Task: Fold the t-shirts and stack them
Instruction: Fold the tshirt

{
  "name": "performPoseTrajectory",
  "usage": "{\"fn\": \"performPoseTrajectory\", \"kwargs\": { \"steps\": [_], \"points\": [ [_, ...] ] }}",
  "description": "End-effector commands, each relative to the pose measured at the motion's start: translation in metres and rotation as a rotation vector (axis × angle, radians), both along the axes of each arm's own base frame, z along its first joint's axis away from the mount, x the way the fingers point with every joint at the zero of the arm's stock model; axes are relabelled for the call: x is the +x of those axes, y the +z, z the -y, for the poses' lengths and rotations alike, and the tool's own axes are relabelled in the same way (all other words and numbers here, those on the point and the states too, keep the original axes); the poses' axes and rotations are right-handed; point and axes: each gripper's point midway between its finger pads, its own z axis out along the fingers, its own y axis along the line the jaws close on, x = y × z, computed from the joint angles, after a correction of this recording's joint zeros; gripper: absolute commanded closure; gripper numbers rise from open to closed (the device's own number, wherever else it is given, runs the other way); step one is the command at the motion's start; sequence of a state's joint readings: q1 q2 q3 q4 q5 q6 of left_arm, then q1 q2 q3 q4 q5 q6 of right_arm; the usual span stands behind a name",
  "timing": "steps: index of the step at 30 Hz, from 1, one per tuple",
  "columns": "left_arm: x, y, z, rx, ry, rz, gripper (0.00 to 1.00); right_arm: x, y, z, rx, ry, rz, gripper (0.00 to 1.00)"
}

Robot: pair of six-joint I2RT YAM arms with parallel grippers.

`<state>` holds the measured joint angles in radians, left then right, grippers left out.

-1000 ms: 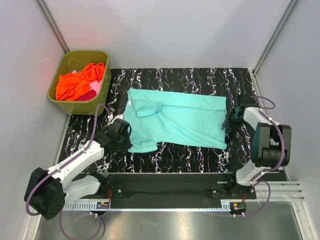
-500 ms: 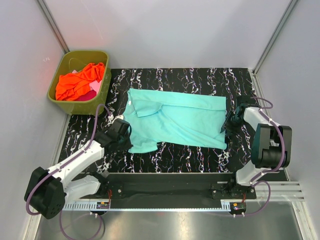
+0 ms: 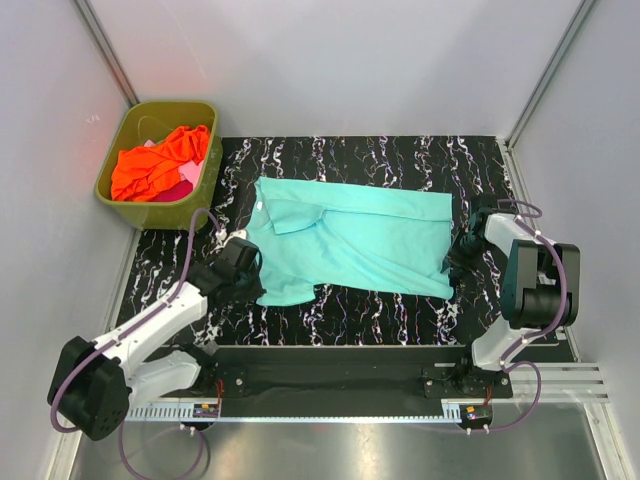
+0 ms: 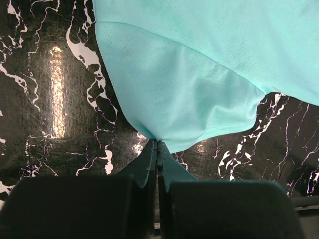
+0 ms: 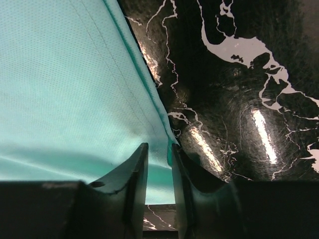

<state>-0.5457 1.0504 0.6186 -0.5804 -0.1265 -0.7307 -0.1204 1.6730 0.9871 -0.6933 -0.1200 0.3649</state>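
You are at the beginning of this task - no shirt is fully folded yet and there is no stack. The teal t-shirt (image 3: 350,240) lies spread on the table (image 3: 400,160), nearly flat, with its collar toward the left side and its bottom hem toward the right side. The far side, with its sleeve, lies turned in lengthwise over the body, and I would count this as the first fold.

The left gripper (image 4: 155,142) is clenched on the edge of the near sleeve (image 4: 174,99); the wrist view shows the two fingers pressed together with the cloth pinched between them. The right gripper (image 5: 159,147) stands at the hem (image 5: 149,89), near its front corner. Its jaws are a little apart, one on each side of the hem, and the cloth passes through the gap - so, as far as I can see, it does not pinch the cloth yet.

The orange t-shirt (image 3: 155,160) and the pink t-shirt (image 3: 180,185) are crumpled together inside the olive tub (image 3: 210,165) at the far left corner, the pink one mostly hidden under the orange one.

So what is left, in my judgement, is almost all: to finish folding the teal one, then to take out, spread and fold the other two, and to put the three in one pile.
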Motion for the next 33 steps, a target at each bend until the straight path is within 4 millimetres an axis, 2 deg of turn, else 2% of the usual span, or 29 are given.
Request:
{"fn": "performPoseTrajectory", "kwargs": {
  "steps": [1, 3, 4, 5, 8, 13, 21, 28, 33],
  "points": [
    [0.004, 0.007, 0.007, -0.040, -0.008, 0.039, 1.00, 0.004, -0.001, 0.005, -0.027, -0.025, 0.003, 0.69],
    [0.003, 0.007, 0.006, -0.042, -0.003, 0.040, 1.00, 0.005, -0.003, 0.004, -0.021, -0.024, -0.003, 0.73],
    [0.003, 0.007, 0.005, -0.042, -0.002, 0.044, 1.00, 0.004, -0.005, 0.005, -0.023, -0.023, -0.008, 0.84],
    [0.003, 0.006, 0.005, -0.040, -0.002, 0.045, 1.00, 0.004, -0.005, 0.006, -0.029, -0.024, -0.008, 0.90],
    [0.001, 0.003, 0.001, -0.023, 0.002, 0.040, 1.00, 0.004, -0.003, 0.014, -0.070, -0.055, -0.007, 1.00],
    [0.004, 0.005, -0.023, 0.076, 0.075, 0.072, 1.00, 0.010, 0.003, 0.035, -0.165, -0.111, 0.002, 1.00],
    [0.006, 0.008, -0.043, 0.136, 0.159, 0.116, 1.00, 0.017, -0.002, 0.043, -0.198, -0.114, -0.028, 1.00],
    [0.003, 0.004, -0.041, 0.127, 0.154, 0.094, 1.00, 0.020, -0.005, 0.046, -0.202, -0.119, -0.039, 1.00],
    [0.001, 0.005, -0.029, 0.077, 0.111, 0.077, 1.00, 0.020, -0.002, 0.046, -0.201, -0.130, -0.032, 1.00]
  ]
}}
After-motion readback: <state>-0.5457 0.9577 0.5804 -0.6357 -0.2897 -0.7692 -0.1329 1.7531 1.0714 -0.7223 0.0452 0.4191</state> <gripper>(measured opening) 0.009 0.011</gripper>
